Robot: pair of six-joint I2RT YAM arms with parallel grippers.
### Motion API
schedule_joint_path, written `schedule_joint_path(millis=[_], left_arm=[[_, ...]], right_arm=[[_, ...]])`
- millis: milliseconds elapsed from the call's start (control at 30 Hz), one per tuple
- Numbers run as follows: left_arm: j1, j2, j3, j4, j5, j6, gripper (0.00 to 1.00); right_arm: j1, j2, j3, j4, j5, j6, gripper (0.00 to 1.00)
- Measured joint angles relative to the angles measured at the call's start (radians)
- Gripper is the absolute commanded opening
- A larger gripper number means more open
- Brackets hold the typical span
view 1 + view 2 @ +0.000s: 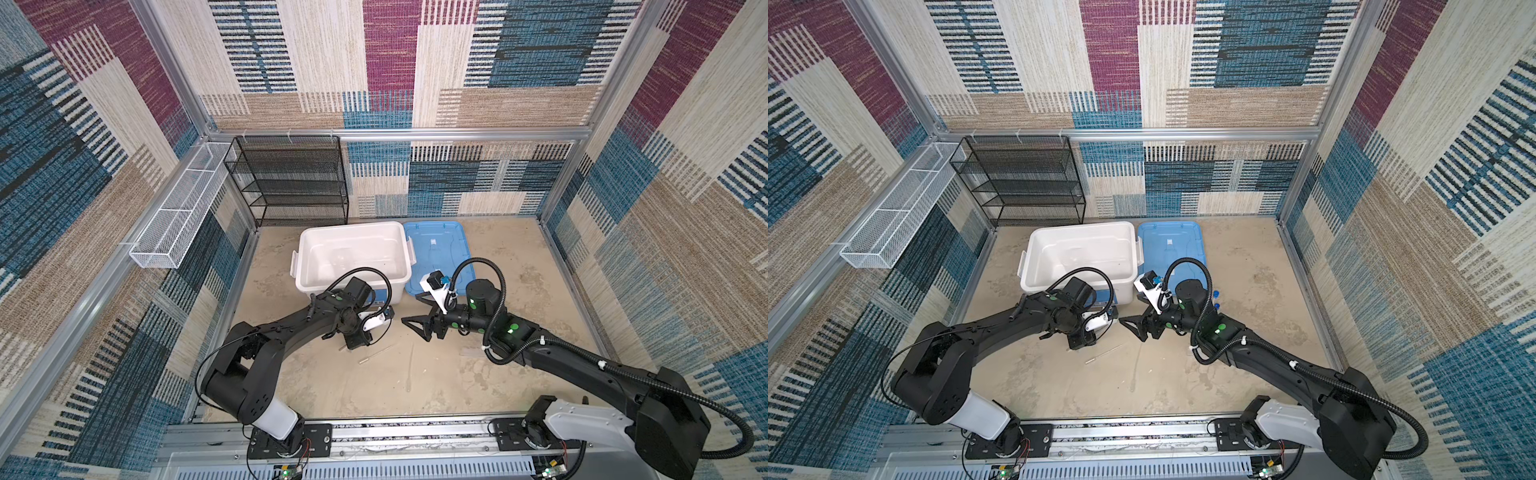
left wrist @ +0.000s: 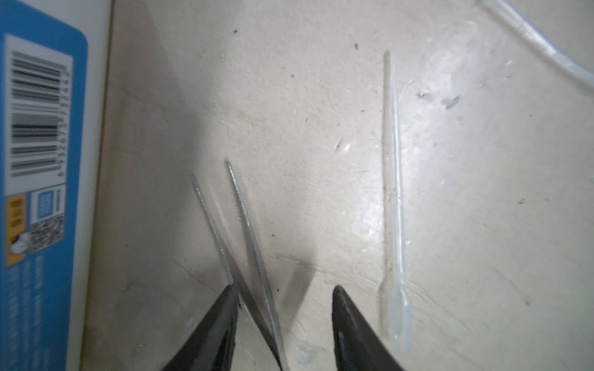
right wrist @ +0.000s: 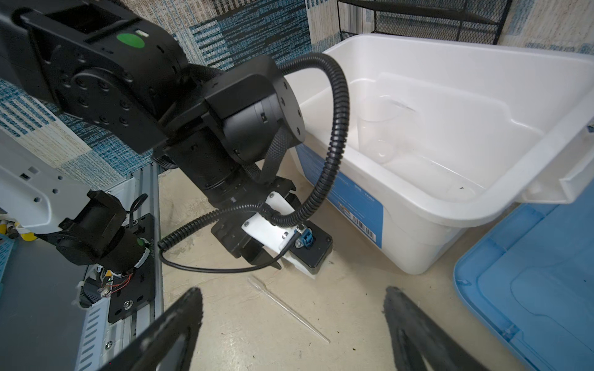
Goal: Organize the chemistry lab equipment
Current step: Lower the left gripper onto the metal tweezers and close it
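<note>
Straddling the tweezers: left gripper half open, low on the bench beside the bin

Body: The left gripper (image 2: 284, 289) points straight down at the bench (image 1: 540, 299), just in front of the near wall of the white bin (image 1: 353, 226). Its jaws stand about half open with the metal tweezers (image 2: 247, 225) lying flat between them. One fingertip touches a tweezer arm. The other stands clear of it, with bare bench in between, so nothing is gripped yet.

The tweezers run roughly alongside the bin's near wall. Their two prongs spread apart and seem to point right, toward the middle of the bench. The jaws sit crosswise to that long line, so closing them should pinch the two arms together. In both top views the gripper hides the tweezers.

A thin clear dropper (image 2: 397, 225) lies just beside the tweezers on their near side, almost parallel to them and outside the jaws.

The left arm reaches in from the near left, elbow raised and wrist bent down. It is much the closer arm to the tweezers.

The right gripper (image 1: 415, 328) is wide open and holds nothing. It hangs above the middle of the bench with its tips aimed left toward the other gripper, near it but apart. The right arm stretches in low from the near right.

A clear beaker (image 3: 376, 128) stands inside the bin. The blue lid (image 1: 440, 249) lies flat to the bin's right.
</note>
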Motion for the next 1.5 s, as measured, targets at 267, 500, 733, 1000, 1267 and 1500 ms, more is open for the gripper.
schedule_joint_path(millis=[267, 500, 733, 1000, 1267, 1500], left_arm=[[0.014, 0.063, 0.034, -0.019, 0.004, -0.014, 0.47], [0.013, 0.076, 0.043, -0.034, 0.000, -0.017, 0.35], [0.002, 0.084, 0.043, -0.035, -0.030, -0.016, 0.43], [0.002, 0.091, 0.043, -0.033, -0.052, -0.017, 0.31], [0.000, 0.090, 0.043, -0.030, -0.051, -0.017, 0.11], [-0.002, 0.066, 0.043, -0.031, -0.051, -0.017, 0.00]], right_arm=[[0.001, 0.009, 0.000, -0.008, 0.001, 0.000, 0.90], [0.001, 0.010, 0.001, -0.012, 0.008, 0.000, 0.90], [0.002, 0.027, 0.017, -0.014, 0.008, 0.000, 0.89], [0.005, 0.030, 0.017, -0.014, 0.008, 0.000, 0.89], [0.005, 0.030, 0.017, -0.014, 0.008, 0.000, 0.89], [0.005, 0.033, 0.018, -0.014, 0.008, 0.000, 0.89]])
